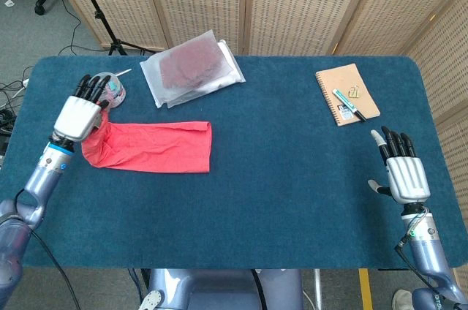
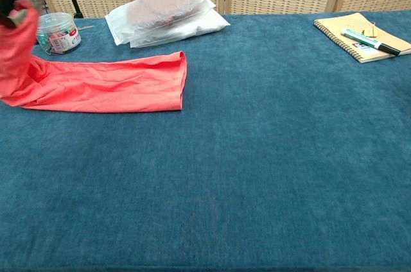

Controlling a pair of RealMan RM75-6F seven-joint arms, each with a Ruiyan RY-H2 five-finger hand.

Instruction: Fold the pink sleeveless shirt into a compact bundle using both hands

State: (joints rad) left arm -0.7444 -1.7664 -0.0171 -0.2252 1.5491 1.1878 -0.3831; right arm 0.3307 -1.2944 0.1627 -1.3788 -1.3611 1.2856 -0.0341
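Pink shirt (image 1: 150,147) lies as a long narrow band on the left half of the bench (image 1: 292,178), long axis running left to right. Its left end is lifted off the cloth, pinched in my left hand (image 1: 79,114); the far hem rests flat toward bench centre. My judgement: the fold turns on carrying that raised end rightward along the band's axis, over the flat part. My right hand (image 1: 402,175) is spread, holding nothing, well apart at the bench's right edge, so the left is far nearer. Plastic tub (image 1: 110,89) sits just beyond my left hand.
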